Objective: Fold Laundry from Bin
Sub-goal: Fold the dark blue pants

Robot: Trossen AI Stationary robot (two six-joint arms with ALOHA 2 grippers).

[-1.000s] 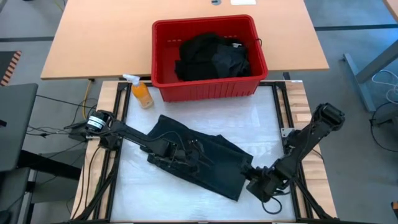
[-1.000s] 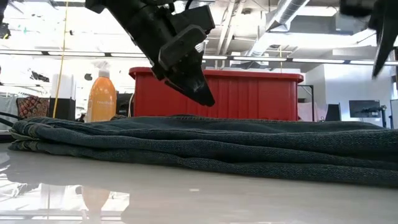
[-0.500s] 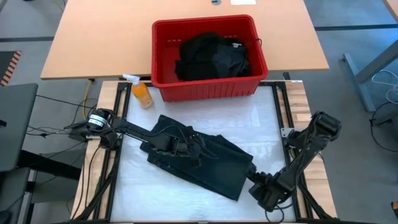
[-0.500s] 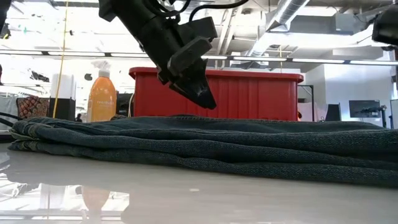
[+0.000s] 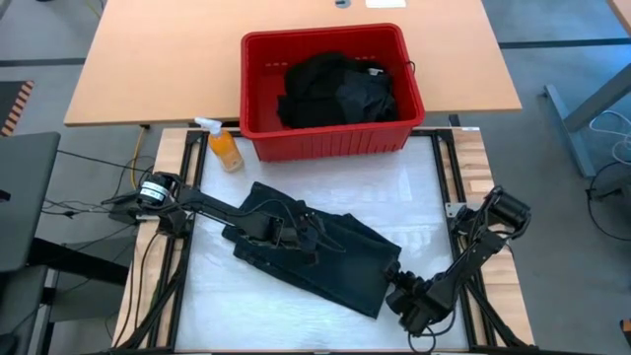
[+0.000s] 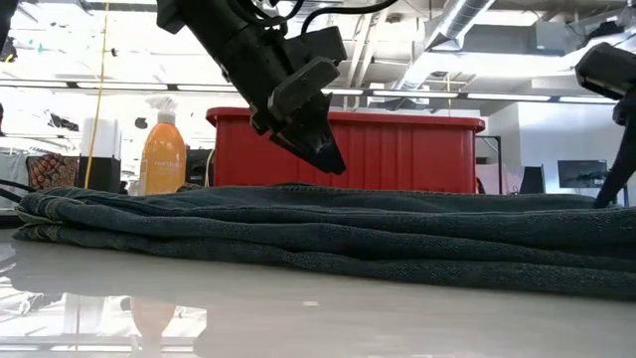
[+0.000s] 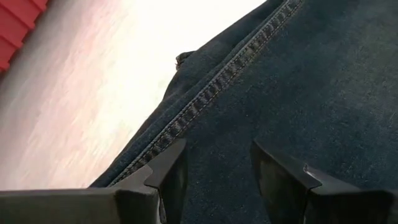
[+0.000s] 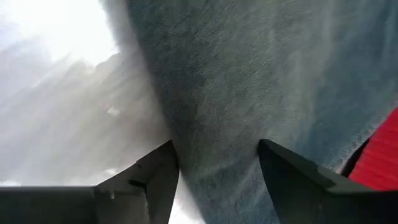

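Note:
A folded dark blue denim garment (image 5: 315,258) lies flat on the white table top; it also shows in the low view (image 6: 348,229). My left gripper (image 5: 314,240) hangs open just above the garment's middle, clear of it in the low view (image 6: 323,154), with a stitched seam (image 7: 205,99) ahead of its fingers. My right gripper (image 5: 399,291) is open and low at the garment's near right corner, with the cloth's edge (image 8: 155,93) ahead between its fingers. The red bin (image 5: 325,35) at the far side holds black laundry (image 5: 335,89).
An orange spray bottle (image 5: 225,146) stands left of the bin, near the table's far left corner, and also shows in the low view (image 6: 162,154). The bin's ribbed wall (image 6: 397,154) stands behind the garment. Bare white table top (image 5: 246,306) lies near and left of the garment.
My right arm has come down lower at the garment's near right corner, its gripper shifting a little toward the near edge. My left gripper has moved slightly toward the far edge above the garment. The garment has stayed where it was.

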